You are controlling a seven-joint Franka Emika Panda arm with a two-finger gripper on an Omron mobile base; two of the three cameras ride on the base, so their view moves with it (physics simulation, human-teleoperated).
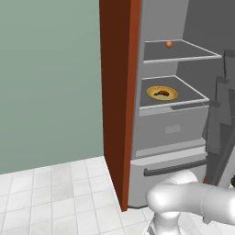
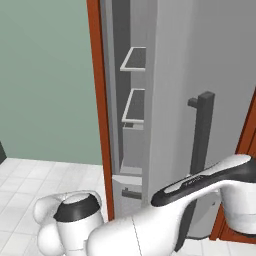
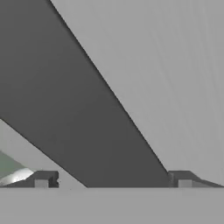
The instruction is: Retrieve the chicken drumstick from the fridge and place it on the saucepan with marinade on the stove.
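The fridge [image 1: 170, 124] is standing open, its grey interior showing beside a red-brown wood panel [image 1: 117, 101] that is running up its left side. On the middle shelf [image 1: 183, 94] a yellow plate [image 1: 162, 93] is sitting, and the chicken drumstick [image 1: 161, 93] is lying on it as a small brown piece near the plate's middle. One shelf higher, a small orange ball [image 1: 169, 44] is resting near the back. Below the shelves a closed grey drawer [image 1: 172, 126] is showing, and under it a lower door with a dark horizontal handle [image 1: 176, 168]. In the right base view the open fridge door [image 2: 200, 100] is facing the camera with its long dark vertical handle [image 2: 200, 135], and the white arm is bending across in front of that handle. In the hand view the tool [image 3: 113, 178] is spread wide, its two dark fingertips [image 3: 42, 178] standing far apart with a broad dark band showing between them; that band and a pale grey surface are crossing just ahead, probably the handle and the door, though the close view is too plain to be sure.
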